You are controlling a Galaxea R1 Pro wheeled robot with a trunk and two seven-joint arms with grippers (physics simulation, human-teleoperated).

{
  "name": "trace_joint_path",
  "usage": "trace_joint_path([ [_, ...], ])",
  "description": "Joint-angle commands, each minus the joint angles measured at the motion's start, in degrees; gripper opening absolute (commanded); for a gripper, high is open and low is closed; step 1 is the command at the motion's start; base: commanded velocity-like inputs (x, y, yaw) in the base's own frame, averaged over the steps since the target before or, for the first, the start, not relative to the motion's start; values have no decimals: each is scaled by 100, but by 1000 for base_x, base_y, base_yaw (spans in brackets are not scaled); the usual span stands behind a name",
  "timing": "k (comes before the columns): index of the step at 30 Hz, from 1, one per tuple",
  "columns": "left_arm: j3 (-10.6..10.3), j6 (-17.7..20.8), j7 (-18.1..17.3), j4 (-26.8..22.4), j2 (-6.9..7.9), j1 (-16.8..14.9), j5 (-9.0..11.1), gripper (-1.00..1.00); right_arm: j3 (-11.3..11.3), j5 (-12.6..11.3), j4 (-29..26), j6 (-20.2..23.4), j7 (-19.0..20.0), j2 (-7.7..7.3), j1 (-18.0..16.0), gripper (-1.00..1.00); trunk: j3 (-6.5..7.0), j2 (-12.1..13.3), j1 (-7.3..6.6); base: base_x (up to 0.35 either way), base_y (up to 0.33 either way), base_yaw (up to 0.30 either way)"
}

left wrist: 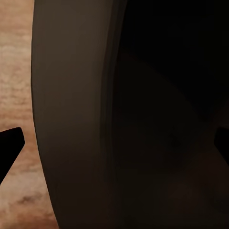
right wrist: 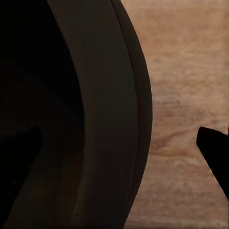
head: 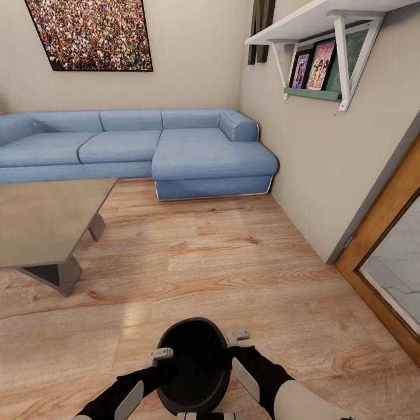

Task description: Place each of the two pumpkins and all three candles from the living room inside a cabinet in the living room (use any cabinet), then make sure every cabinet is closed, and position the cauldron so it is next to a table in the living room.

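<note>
We held the cauldron (head: 193, 364) nearest the base, above the wood floor (head: 233, 256): left gripper (head: 158, 354) and right gripper (head: 238, 336) each clamped its rim, one finger inside, one outside. The table (head: 46, 224) stood far left, the blue sofa (head: 175, 149) beyond.

Counts: 1 cauldron (head: 195, 364); 1 table (head: 41, 224); 1 sofa (head: 134, 149); 1 wall picture (head: 90, 34); 1 shelf (head: 318, 23); 2 framed photos (head: 312, 67); 2 grippers, left (head: 158, 354) and right (head: 238, 336).

table (head: 41, 221) cut off at left edge, cauldron (head: 195, 361) base hidden behind arms, sofa (head: 134, 146) left end cropped
</note>
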Motion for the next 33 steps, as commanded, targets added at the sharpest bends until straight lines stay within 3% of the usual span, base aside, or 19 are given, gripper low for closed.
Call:
trace_joint_path([
  [1,-21,22,-2,305,7,2,5,100,32,-41,15,20,-45,0,-5,-100,-5,-1,0,0,0,0],
  [33,-18,-2,23,243,7,9,18,100,32,-49,41,-41,-45,0,-5,-100,-5,-1,0,0,0,0],
])
